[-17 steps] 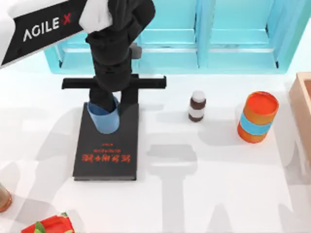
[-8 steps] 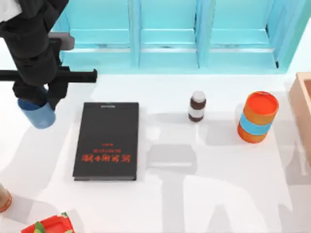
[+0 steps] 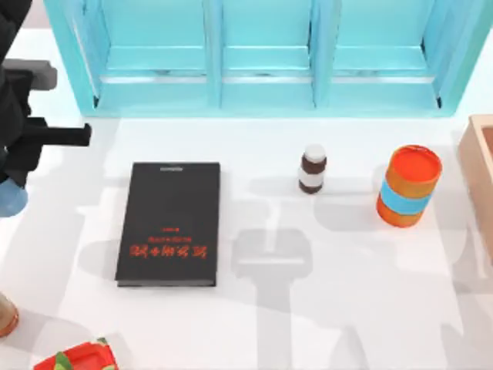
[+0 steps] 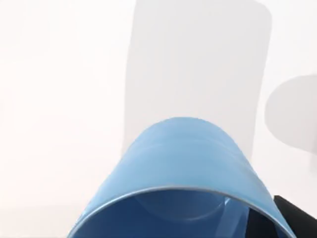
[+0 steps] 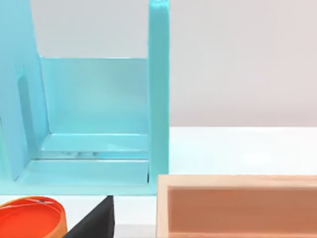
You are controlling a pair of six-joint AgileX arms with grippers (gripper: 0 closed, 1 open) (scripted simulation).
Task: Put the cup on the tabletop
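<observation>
Blue cup point(image 3: 11, 200) gripped in left tool point(image 3: 12, 179), over tabletop point(image 3: 323, 293) left edge, beside book point(image 3: 171, 223).

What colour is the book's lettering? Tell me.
Red, on the black book; clearest in the top view.

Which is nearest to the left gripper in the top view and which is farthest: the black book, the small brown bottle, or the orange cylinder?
From the left gripper, holding the cup at the table's left edge:
1. Black book, left of centre.
2. Small brown bottle, right of centre.
3. Orange cylinder, far right.
</observation>
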